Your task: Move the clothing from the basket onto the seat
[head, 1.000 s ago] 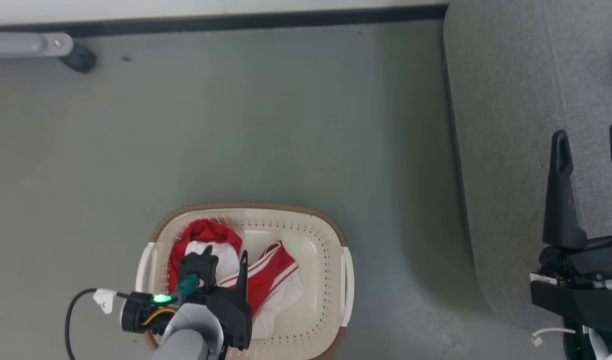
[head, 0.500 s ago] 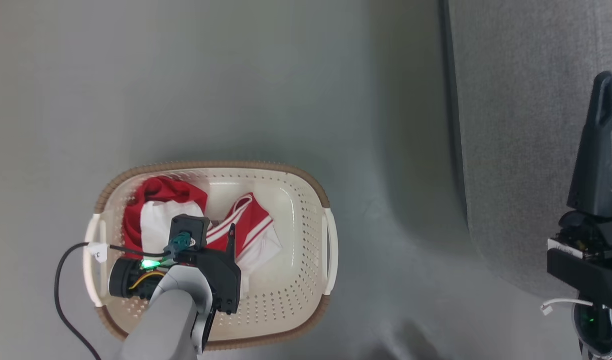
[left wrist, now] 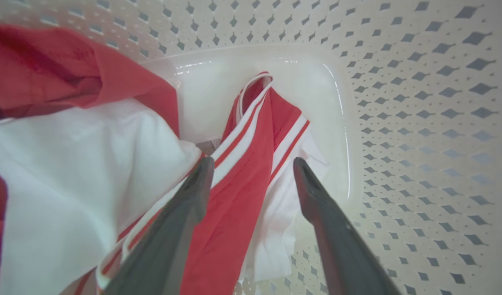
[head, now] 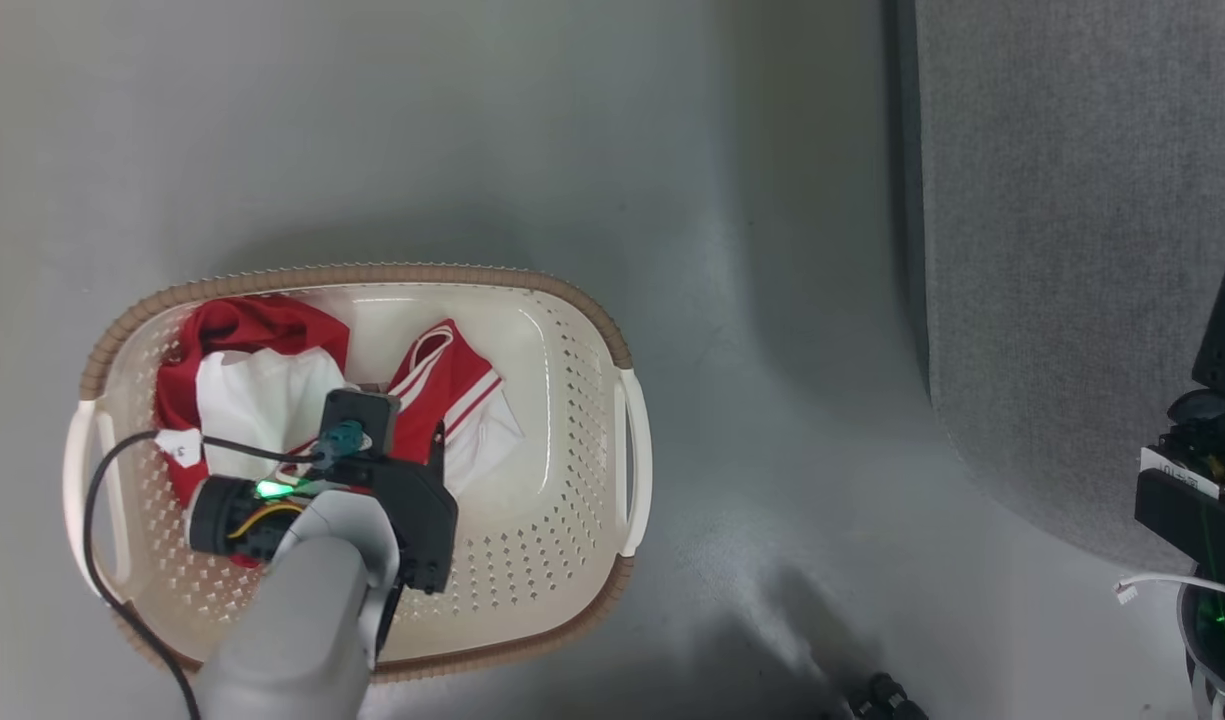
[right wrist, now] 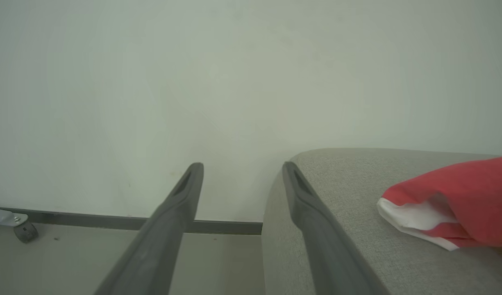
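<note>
Red-and-white clothing [head: 452, 380] bunched in the cream basket from its left side past the middle; left gripper [left wrist: 253, 164] fingers apart, straddling the striped piece [left wrist: 244, 135], nothing pinched. Right wrist view adds another red piece [right wrist: 459, 192] lying on the grey seat [right wrist: 337, 188], right gripper [right wrist: 241, 166] spread, empty. In head view the left arm [head: 302, 620] hides part of the clothing.

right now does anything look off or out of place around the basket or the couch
Nothing looks spilled or damaged. The clothing lies crumpled inside the basket, which stands upright on the floor. One red and white garment lies on the seat, where it belongs.
</note>
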Controlling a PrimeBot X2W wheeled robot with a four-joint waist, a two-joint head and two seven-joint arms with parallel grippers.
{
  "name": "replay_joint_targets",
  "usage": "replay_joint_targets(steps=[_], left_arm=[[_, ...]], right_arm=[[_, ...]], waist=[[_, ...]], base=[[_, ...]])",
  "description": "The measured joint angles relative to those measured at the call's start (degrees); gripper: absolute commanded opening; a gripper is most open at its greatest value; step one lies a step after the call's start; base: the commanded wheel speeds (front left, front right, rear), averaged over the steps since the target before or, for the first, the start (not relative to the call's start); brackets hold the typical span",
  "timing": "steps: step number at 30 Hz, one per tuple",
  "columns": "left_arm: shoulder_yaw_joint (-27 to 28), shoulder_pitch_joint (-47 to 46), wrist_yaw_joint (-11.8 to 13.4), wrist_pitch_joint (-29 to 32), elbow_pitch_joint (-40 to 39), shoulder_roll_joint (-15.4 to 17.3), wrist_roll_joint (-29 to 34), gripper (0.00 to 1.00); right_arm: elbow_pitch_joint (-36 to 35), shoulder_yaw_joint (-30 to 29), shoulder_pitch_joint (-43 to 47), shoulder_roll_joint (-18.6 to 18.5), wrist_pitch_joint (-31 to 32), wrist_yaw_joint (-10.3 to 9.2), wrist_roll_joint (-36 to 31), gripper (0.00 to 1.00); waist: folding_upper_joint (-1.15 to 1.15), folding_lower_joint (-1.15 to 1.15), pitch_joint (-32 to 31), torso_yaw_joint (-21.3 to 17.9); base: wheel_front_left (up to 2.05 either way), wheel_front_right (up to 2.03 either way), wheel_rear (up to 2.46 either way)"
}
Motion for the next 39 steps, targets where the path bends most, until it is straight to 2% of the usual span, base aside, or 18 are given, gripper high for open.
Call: replay_joint_targets(steps=[9, 21, 22, 23, 24, 39], left_arm=[[-0.3, -4.2, -1.0, 0.2, 4.0, 2.6, 0.7, 1.00], [-0.4, -6.7, -0.9, 0.2, 8.2, 2.6, 2.0, 1.00], [-0.4, -7.0, -0.9, 0.3, 8.7, 2.6, 2.0, 0.90], [-0.4, -7.3, -0.9, 0.4, 9.0, 2.5, 2.0, 0.21], [-0.1, -7.5, -0.9, 0.6, 9.3, 2.5, 2.0, 0.00], [0.6, -8.8, -1.0, 0.4, 11.4, 1.4, 0.9, 0.00]], right_arm=[[-1.9, 0.0, 0.2, 0.5, -0.1, -0.25, -0.1, 1.00], [-2.8, -0.7, 1.8, 0.8, -0.6, -0.58, -0.6, 1.00], [-2.8, -0.7, 1.8, 0.8, -0.6, -0.62, -0.6, 1.00], [-2.8, -0.8, 1.8, 0.9, -0.6, -0.74, -0.6, 1.00], [-2.8, -0.8, 1.8, 0.9, -0.6, -0.74, -0.6, 1.00], [0.1, -0.5, 0.0, 1.0, -1.6, -0.69, -0.6, 1.00]], waist=[[0.00, 0.00, 4.2, -1.9], [-0.01, 0.00, 6.7, -2.8], [-0.01, 0.00, 6.7, -2.8], [-0.01, 0.00, 6.7, -2.8], [-0.01, -0.01, 6.8, -2.7], [-0.01, -0.01, 5.3, -1.9]], base=[[0.00, 0.00, 0.00], [0.00, 0.00, 0.00], [0.00, 0.00, 0.00], [0.00, 0.00, 0.00], [0.00, 0.00, 0.00], [0.00, 0.00, 0.00]])
